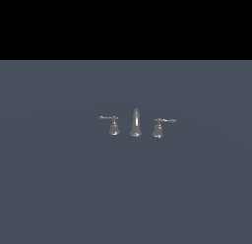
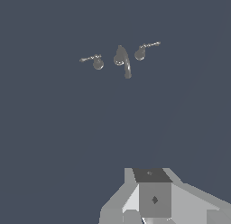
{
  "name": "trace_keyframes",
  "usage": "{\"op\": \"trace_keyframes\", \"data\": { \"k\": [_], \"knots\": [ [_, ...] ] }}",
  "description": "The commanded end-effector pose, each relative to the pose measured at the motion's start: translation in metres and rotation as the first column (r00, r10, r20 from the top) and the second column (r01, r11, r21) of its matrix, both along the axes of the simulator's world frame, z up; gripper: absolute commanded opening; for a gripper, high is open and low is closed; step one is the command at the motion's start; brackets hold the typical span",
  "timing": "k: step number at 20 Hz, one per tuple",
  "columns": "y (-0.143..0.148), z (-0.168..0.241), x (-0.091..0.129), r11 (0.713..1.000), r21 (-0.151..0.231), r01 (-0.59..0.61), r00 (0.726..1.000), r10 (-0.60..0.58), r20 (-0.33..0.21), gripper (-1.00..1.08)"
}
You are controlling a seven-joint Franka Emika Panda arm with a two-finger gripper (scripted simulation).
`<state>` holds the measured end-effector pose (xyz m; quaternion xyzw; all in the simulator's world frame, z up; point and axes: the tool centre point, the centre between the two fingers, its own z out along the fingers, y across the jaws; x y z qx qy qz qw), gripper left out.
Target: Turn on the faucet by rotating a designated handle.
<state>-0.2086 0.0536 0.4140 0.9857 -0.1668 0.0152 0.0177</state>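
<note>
We judge the handle rigid, slick metal, best pushed near its thin lever's tip, though our gripper hides whether its jaws are spread.

Shiny grey metal faucet, glossy metal handle, matt smooth blue-grey floor
</note>
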Motion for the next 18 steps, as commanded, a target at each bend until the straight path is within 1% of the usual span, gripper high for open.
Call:
{"op": "trace_keyframes", "data": {
  "k": [1, 5, 9, 13, 18],
  "knots": [
    [0.009, -0.014, 0.009, 0.999, 0.003, 0.054, 0.999, -0.054, 0.000, -1.00],
    [0.021, -0.036, 0.024, 0.990, 0.007, 0.138, 0.990, -0.138, 0.000, -1.00],
    [0.033, -0.057, 0.040, 0.975, 0.012, 0.221, 0.975, -0.221, -0.001, -1.00],
    [0.043, -0.078, 0.057, 0.954, 0.016, 0.301, 0.954, -0.301, -0.002, -1.00],
    [0.053, -0.104, 0.079, 0.919, 0.022, 0.394, 0.919, -0.394, -0.004, -1.00]
  ]
}}
